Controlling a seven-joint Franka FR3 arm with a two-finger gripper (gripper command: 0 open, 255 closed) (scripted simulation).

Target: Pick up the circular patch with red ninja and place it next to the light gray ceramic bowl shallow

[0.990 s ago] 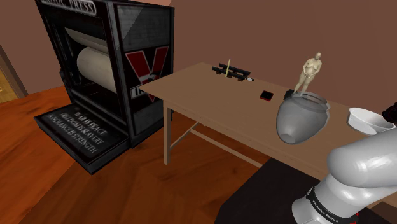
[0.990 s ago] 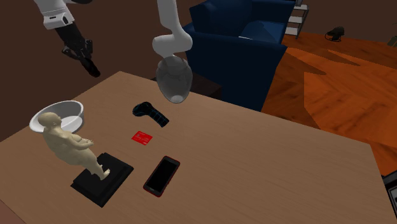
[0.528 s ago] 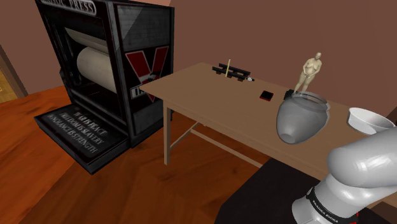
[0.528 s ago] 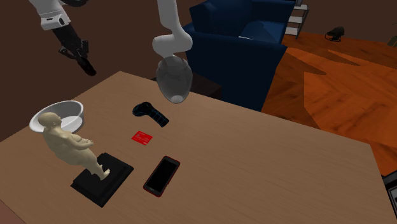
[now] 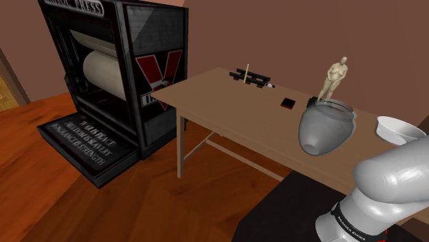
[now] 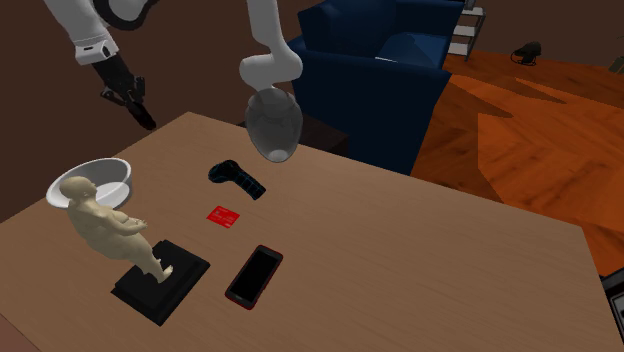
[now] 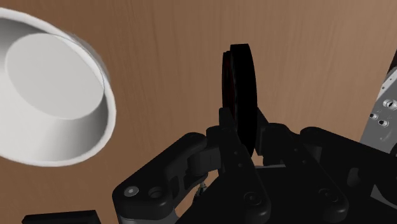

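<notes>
Wrist view: gripper (image 7: 242,127) clamps dark circular patch (image 7: 240,76) edge-on above table (image 7: 172,57), near white bowl (image 7: 63,137). We judge pick done; lowering and release beside bowl remain.

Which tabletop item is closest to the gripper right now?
The white bowl. The wrist view shows it right beside the gripper, shut on a dark disc; figurine, red card and phone lie farther off.

The patch (image 7: 240,89) shows edge-on, its face hidden; the bowl (image 7: 71,135) is cropped.
</notes>
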